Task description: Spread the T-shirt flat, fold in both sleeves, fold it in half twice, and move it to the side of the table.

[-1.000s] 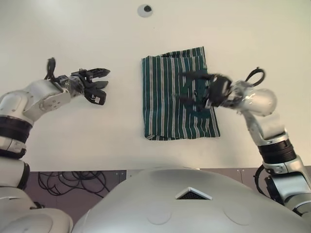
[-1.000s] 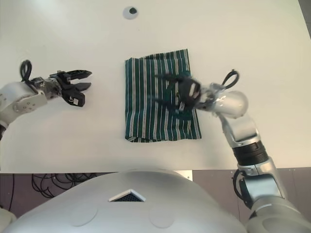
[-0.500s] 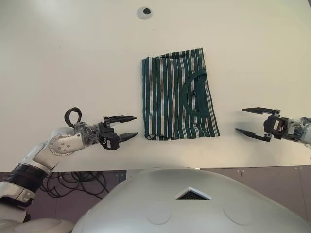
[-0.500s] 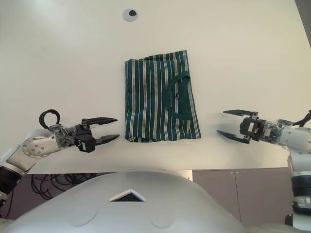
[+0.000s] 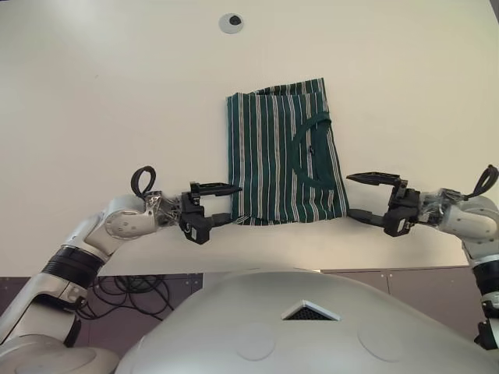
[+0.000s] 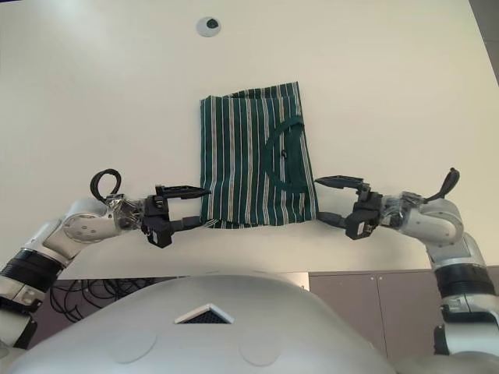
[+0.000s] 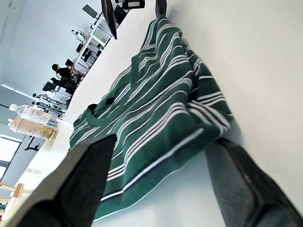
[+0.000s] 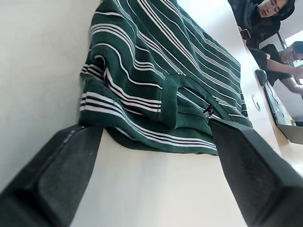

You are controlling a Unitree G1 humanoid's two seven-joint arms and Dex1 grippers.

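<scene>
I have the folded green-striped T-shirt (image 5: pixel 282 152) lying flat on the white table (image 5: pixel 117 93). My left gripper (image 5: pixel 234 202) sits at the shirt's near left corner with its fingers spread wide, the tips just reaching the fabric edge. My right gripper (image 5: pixel 349 195) sits just beside the near right corner, equally spread, with the corner framed between its fingers.

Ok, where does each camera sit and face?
Eye views: on the head, looking down at table and folded T-shirt; both arms show, left gripper and right gripper open at its near corners.
Left wrist view: low over the table, facing the T-shirt's corner between its own fingers.
Right wrist view: likewise, opposite corner.
All share the T-shirt.
</scene>
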